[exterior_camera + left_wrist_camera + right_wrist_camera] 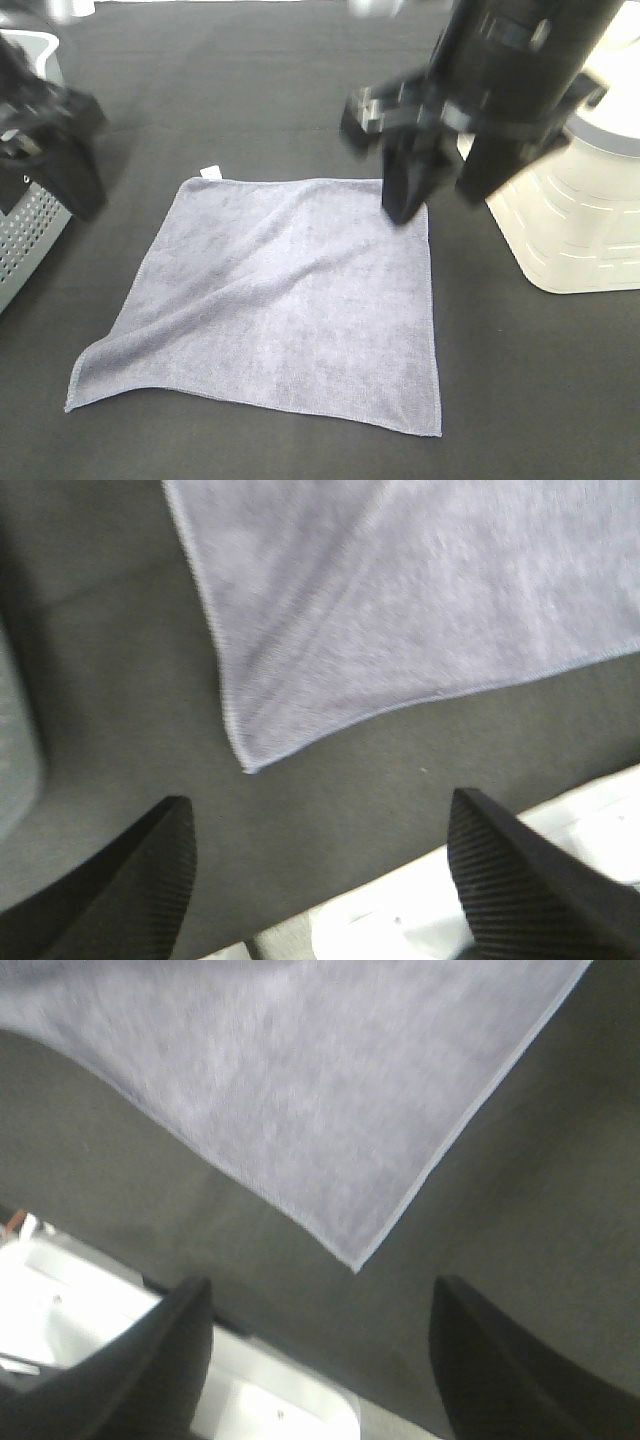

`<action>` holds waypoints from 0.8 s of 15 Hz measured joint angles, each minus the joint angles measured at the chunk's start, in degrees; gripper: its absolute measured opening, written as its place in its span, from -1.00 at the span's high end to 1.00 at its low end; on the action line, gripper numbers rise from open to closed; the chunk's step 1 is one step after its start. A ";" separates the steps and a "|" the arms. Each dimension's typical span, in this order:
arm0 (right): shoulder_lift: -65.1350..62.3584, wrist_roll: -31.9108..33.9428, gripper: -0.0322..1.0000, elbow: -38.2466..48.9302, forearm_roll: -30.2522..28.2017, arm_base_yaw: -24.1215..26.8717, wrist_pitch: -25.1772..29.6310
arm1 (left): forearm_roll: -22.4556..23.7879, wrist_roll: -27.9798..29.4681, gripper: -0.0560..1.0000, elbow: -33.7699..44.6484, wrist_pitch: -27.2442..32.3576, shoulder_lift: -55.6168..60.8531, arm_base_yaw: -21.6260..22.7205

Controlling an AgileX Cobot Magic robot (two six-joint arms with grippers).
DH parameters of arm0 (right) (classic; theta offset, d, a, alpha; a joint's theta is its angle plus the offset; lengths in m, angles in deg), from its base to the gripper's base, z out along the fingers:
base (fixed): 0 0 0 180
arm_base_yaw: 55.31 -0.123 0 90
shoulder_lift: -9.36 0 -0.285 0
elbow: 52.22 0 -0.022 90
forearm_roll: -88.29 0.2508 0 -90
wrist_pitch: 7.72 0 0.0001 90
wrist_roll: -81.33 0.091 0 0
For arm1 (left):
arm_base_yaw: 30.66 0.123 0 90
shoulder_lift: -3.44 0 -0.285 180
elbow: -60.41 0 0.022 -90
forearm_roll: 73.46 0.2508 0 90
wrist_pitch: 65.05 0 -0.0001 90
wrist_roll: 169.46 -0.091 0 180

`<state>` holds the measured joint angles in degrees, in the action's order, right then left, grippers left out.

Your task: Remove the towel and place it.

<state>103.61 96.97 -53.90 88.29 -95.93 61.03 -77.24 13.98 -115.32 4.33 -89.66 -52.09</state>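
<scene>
The towel [280, 300], greyish-lavender with a small white tag [208, 172] at its far left corner, lies spread almost flat on the black table, with a few soft folds. My right gripper [440, 195] hangs open high above the table. In the right wrist view a towel [300, 1080] corner lies ahead of the open gripper [320, 1360], with nothing between the fingers. My left gripper [75, 180] hovers left of the towel, apart from it. In the left wrist view it [320, 880] is open and empty, with a towel [420, 600] corner ahead.
A white plastic basket [580, 220] stands at the right, close to the right arm. At the left edge, beside the left gripper, is a grey perforated basket [20, 240]. Black tabletop [250, 90] surrounds the towel.
</scene>
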 joint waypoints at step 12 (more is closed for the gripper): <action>-19.31 -5.27 -0.26 2.46 -1.83 27.67 0.74 | 7.85 0.69 -0.37 0.11 0.23 16.21 18.39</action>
<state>84.30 91.70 -51.44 86.45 -68.26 61.78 -69.39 14.67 -115.20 4.56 -73.44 -33.69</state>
